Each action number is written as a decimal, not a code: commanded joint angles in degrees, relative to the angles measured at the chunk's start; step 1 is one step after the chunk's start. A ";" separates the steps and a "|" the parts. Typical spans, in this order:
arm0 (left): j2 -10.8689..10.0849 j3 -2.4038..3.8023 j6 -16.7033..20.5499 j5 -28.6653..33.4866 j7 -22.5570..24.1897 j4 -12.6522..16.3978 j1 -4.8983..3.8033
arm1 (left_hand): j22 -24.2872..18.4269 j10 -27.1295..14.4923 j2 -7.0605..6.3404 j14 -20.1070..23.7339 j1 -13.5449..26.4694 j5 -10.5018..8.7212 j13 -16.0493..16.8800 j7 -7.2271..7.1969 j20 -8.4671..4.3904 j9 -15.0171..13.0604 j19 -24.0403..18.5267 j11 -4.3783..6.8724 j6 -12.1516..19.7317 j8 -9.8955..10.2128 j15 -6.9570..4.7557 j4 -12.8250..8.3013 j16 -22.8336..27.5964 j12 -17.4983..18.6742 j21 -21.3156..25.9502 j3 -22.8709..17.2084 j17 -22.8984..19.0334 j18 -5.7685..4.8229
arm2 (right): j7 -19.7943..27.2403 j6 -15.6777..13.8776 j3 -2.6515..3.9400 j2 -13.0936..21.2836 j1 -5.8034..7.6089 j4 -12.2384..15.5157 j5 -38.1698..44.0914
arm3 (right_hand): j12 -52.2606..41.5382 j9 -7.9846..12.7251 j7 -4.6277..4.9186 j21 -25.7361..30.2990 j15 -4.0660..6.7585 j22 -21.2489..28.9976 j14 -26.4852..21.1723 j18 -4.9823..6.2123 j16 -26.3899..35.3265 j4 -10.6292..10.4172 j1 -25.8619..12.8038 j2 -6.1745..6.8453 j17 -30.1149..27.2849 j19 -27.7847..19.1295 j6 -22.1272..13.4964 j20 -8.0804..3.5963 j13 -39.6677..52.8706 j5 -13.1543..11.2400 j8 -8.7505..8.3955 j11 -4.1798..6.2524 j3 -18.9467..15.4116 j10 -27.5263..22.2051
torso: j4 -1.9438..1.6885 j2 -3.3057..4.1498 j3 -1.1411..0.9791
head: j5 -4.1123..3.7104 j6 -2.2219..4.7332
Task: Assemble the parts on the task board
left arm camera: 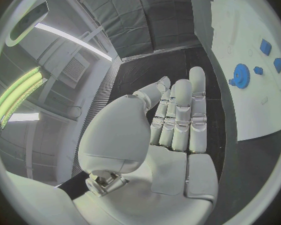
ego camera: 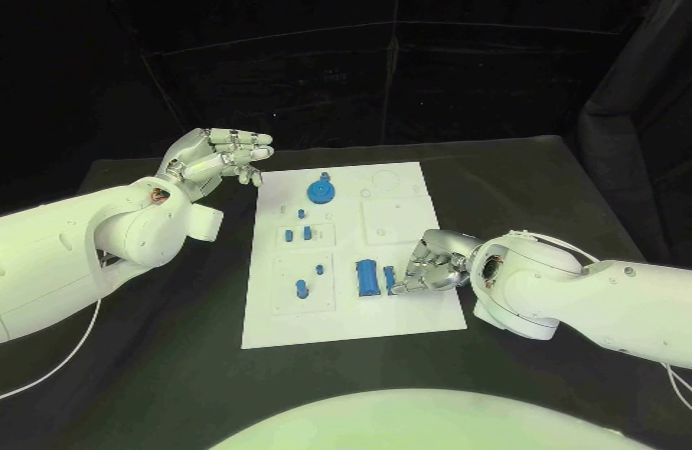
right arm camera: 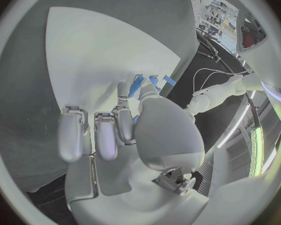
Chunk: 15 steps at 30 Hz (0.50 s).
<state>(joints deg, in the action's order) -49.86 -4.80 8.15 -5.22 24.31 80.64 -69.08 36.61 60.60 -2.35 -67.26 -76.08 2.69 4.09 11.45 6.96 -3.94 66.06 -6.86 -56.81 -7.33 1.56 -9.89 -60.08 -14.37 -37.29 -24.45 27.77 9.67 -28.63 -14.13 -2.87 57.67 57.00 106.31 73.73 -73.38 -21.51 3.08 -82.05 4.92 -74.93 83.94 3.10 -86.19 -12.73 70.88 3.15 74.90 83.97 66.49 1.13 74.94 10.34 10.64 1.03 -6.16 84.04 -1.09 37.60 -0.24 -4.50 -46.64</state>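
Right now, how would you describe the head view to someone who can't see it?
The right hand touches small blue parts at the near right of the white task board. The left hand hovers open beyond the board's far left corner, near a blue gear.

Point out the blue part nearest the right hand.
The slim blue piece at the right hand's fingertips, beside the bigger blue block; the others lie farther left.

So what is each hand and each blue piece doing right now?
left hand: raised off the table beside the board, fingers apart, holding nothing.
right hand: down on the task board, fingertips at a small blue part.
blue gear: lying flat on the board, untouched.
long blue block: lying on the board, beside the small part.
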 commanded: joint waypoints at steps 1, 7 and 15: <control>0.05 0.04 -0.40 0.16 0.32 0.13 -0.08 | -0.02 -0.36 -0.18 0.28 -0.60 0.13 -0.08 -0.03 0.00 0.04 -0.34 -0.12 0.46 -0.38 0.03 -0.21 -0.12 -0.39 0.27 0.21 -0.06 0.79 | -0.39 1.04 0.01 -0.58 0.06 -0.63 1.08 | 0.13 -0.13 0.03 0.05 0.11 -2.07 4.79 -0.26 0.09 0.53 0.51 -0.43 8.80 1.34 -0.48 -0.06 5.52 0.50 0.29 0.22 0.04 0.64 | -0.09 0.05 0.00 | 0.12 -0.12; 0.01 0.04 -0.39 0.16 0.30 0.16 -0.08 | -0.02 -0.36 -0.18 0.28 -0.60 0.13 -0.08 -0.03 0.00 0.04 -0.34 -0.12 0.46 -0.38 0.03 -0.21 -0.12 -0.39 0.27 0.21 -0.06 0.79 | -1.45 0.94 0.01 -1.82 0.07 -1.68 2.87 | 0.16 -0.28 0.01 0.02 0.13 -2.13 4.79 -0.27 0.09 1.17 1.39 -1.24 8.81 1.36 -0.47 -0.07 5.52 0.70 0.31 0.25 0.00 0.65 | 0.06 0.00 -0.02 | 0.37 -0.28; -0.08 0.04 -0.44 0.16 0.28 0.17 -0.08 | -0.02 -0.36 -0.18 0.28 -0.60 0.13 -0.08 -0.03 0.00 0.04 -0.34 -0.12 0.46 -0.38 0.03 -0.21 -0.12 -0.39 0.27 0.21 -0.06 0.79 | -0.19 -0.71 0.01 -1.96 0.07 -1.46 2.66 | 0.12 -0.48 0.12 0.12 0.06 -2.03 4.77 -0.25 0.16 0.98 0.28 -0.86 8.72 1.31 -0.67 -0.02 5.58 3.00 0.18 0.15 -1.95 0.67 | 0.14 -0.09 -0.06 | 0.46 -0.26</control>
<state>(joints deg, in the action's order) -49.92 -4.81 8.15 -5.22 24.29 80.72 -69.08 36.61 60.60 -2.35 -67.26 -76.08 2.69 4.08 11.45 6.96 -3.94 66.06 -6.86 -56.81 -7.33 1.56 -9.89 -60.08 -14.37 -37.29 -24.45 27.78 9.68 -29.62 -13.89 -2.86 55.48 57.01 104.53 76.04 -73.38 -21.94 3.29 -82.05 4.92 -74.92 83.94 3.10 -86.18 -11.65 71.94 2.09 74.94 83.97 66.29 1.14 74.99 13.18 10.64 1.03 -7.79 84.04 -1.03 37.56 -0.25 -4.10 -46.96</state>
